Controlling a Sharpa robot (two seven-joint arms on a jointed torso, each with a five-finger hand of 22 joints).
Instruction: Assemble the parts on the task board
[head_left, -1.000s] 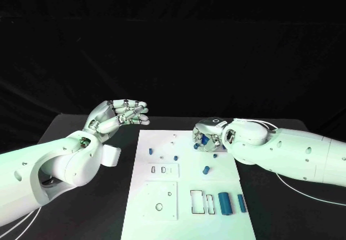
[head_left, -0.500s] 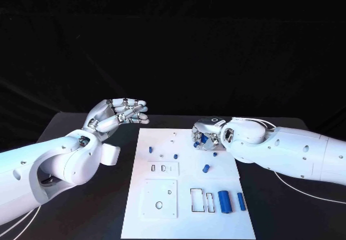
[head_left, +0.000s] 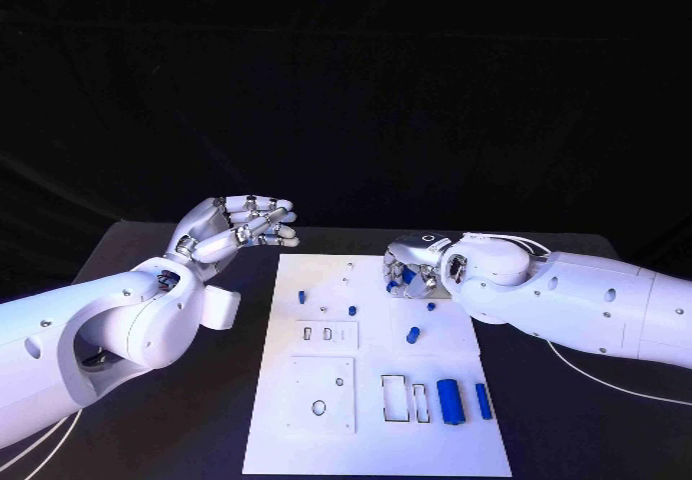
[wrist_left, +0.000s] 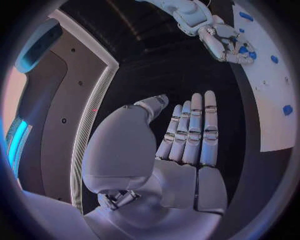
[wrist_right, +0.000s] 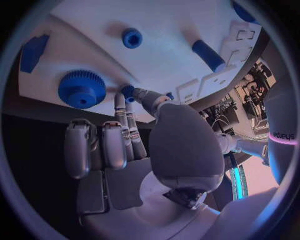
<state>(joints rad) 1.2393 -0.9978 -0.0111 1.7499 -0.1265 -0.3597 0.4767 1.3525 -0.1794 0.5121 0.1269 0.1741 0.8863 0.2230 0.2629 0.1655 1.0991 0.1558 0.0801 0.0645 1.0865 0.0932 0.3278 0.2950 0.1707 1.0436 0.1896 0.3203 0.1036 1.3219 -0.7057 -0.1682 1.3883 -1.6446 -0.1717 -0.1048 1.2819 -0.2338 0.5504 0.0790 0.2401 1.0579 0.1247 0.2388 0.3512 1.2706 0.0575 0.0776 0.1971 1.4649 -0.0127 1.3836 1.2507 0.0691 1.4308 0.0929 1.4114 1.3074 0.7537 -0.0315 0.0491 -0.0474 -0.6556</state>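
Our right hand (head_left: 415, 272) pinches a small blue part (wrist_right: 127, 92) at its fingertips over the far right of the white board (head_left: 325, 440), beside the blue gear (wrist_right: 82, 88), while our left hand (head_left: 235, 228) hangs spread and empty above the tabletop (head_left: 173, 430), well apart.

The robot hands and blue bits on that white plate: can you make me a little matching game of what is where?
Things:
1. left robot hand
2. right robot hand
3. two blue cylinders
4. task board

Places or states:
A. lying side by side at the board's near right
B. raised over the black table, holding nothing
C. fingertips down on a small blue part
D. white, mid-table

Pairs: 1-B, 2-C, 3-A, 4-D
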